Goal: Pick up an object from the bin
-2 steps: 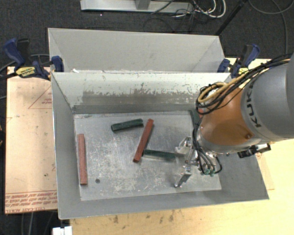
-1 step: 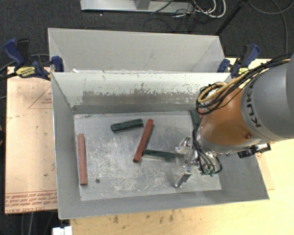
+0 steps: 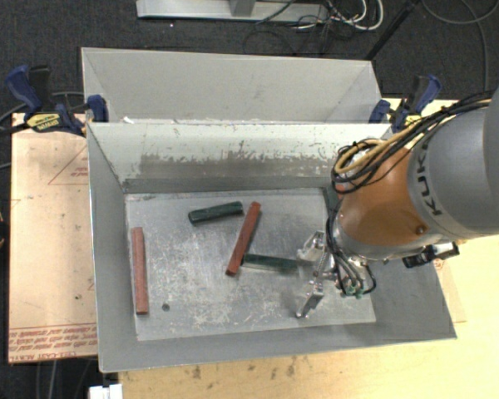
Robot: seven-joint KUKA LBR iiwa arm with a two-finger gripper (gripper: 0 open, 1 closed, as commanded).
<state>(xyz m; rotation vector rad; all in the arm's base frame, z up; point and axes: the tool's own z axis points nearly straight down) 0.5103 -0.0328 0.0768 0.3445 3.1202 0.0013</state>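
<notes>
Pincer: low over the bin floor at lower right of centre, fingers spread, one toward the back wall and one toward the front; nothing is pinched between them.
Nearest thing: lower green bar, a dark flat stick lying almost level across the frame, its right end just beside the gap of the pincer.
Neighbour: slanted brown bar, whose lower end touches the left end of the lower green bar; which one lies on top cannot be told.
Others: upper green bar near the back wall and left brown bar at the left, both well apart from the pincer.
Bin: grey metal, bare and scratched, with the front slope close to the pincer.
Risk one: only the tip of the bar is near the gap, so a closing grip may catch the end alone and the stick would likely swing or slip out.
Risk two: lifting may drag the slanted brown bar along.
Risk three: the orange cover hides the wrist, so finger alignment is uncertain.
</notes>
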